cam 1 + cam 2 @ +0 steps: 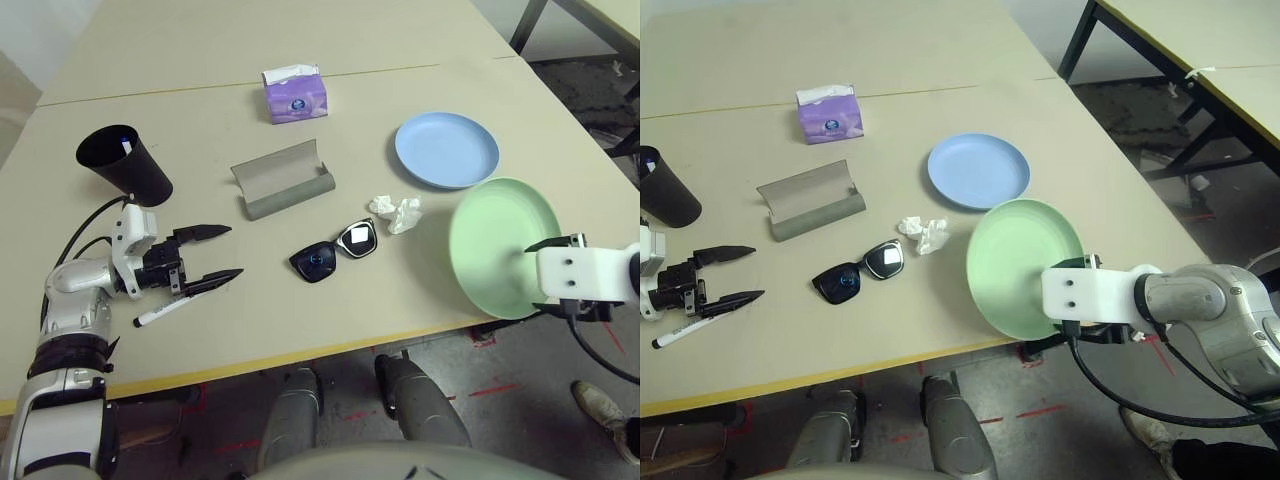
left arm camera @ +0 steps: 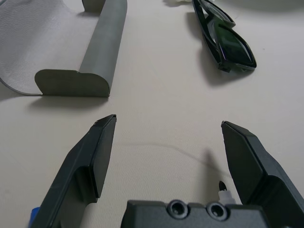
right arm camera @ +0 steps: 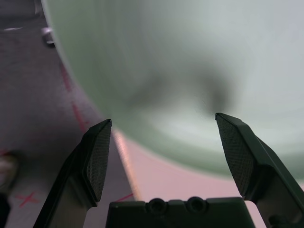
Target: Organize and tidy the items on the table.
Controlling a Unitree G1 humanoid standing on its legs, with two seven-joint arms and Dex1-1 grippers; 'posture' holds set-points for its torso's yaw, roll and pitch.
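Right gripper hangs at the near right corner of the table, fingers spread wide, nothing between them. It sits over the near rim of the light-green plate.

Step in hand, as judged: taking up the green plate, likely to stack it on the light-blue plate just beyond it. To do it well, the fingers should straddle the near rim, one above and one below, and close only once the rim is well in. The plate is tilted in the air by the table's front edge.

Green plate: round, shallow, matte pale green, empty, at the right near edge.

Left gripper rests low over the near left of the table, fingers apart, empty. A white marker lies just under it. Black cup stands upright further back. Sunglasses, grey case, crumpled tissue sit mid-table; purple tissue box far.
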